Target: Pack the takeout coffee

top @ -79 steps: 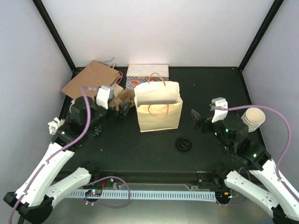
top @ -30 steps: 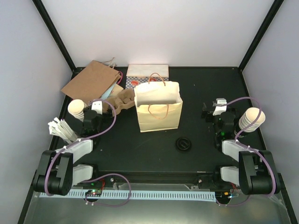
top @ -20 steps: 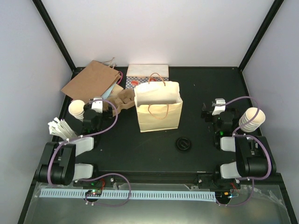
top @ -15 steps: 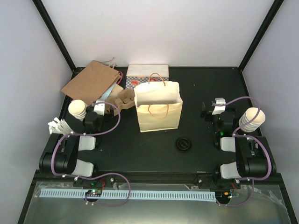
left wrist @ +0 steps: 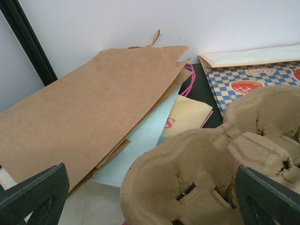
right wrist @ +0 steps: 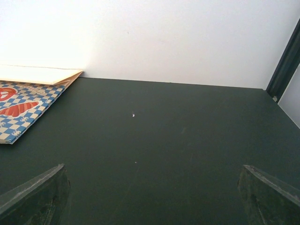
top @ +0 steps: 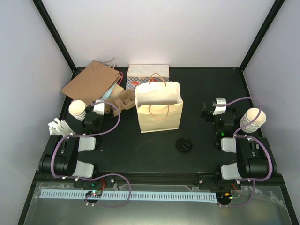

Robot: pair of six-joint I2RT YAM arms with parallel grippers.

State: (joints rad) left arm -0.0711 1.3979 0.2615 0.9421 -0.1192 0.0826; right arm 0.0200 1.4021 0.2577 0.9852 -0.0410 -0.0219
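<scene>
No lidded cup shows in any view; the takeout coffee is hidden or out of view. A cream paper bag (top: 158, 110) stands open mid-table. A loose black lid (top: 184, 144) lies on the table in front of it. My left gripper (top: 102, 108) is folded back at the left, open and empty; in the left wrist view (left wrist: 150, 192) it faces the brown cardboard cup carrier (left wrist: 211, 173). My right gripper (top: 212, 109) is folded back at the right, open and empty over bare table (right wrist: 152, 187).
The cup carrier (top: 123, 101) sits left of the bag. A flat brown bag (top: 91, 82) and a checkered bag (top: 147, 75) lie at the back. Stacks of lidless cream cups stand at the left (top: 77, 109) and right (top: 253, 119). White packets (top: 58, 126) lie at the far left.
Both arms have pulled back from their outstretched poses and folded near their bases. The bag, lid and carrier have not moved.
</scene>
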